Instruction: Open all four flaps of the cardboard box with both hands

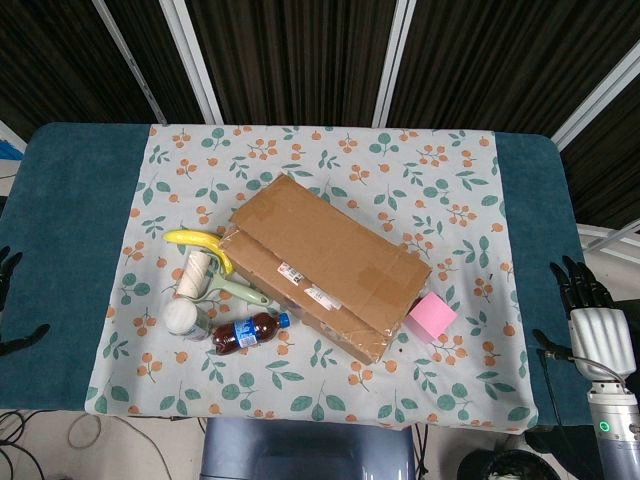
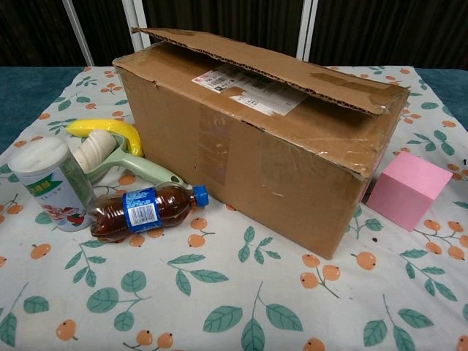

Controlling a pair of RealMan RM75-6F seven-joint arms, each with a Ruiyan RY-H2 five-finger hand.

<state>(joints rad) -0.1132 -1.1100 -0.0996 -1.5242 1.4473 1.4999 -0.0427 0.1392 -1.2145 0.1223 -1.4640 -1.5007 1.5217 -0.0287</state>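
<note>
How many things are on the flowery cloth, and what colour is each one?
Brown: 2, the cardboard box and the bottle of dark drink
Yellow: 1, the banana
Pink: 1, the cube
Green: 1, the lint roller
White: 1, the round tub
Total: 6

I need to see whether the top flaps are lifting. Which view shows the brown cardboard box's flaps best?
The chest view: the brown cardboard box shows its top flap raised slightly. The head view shows the flaps only from above, looking flat.
</note>
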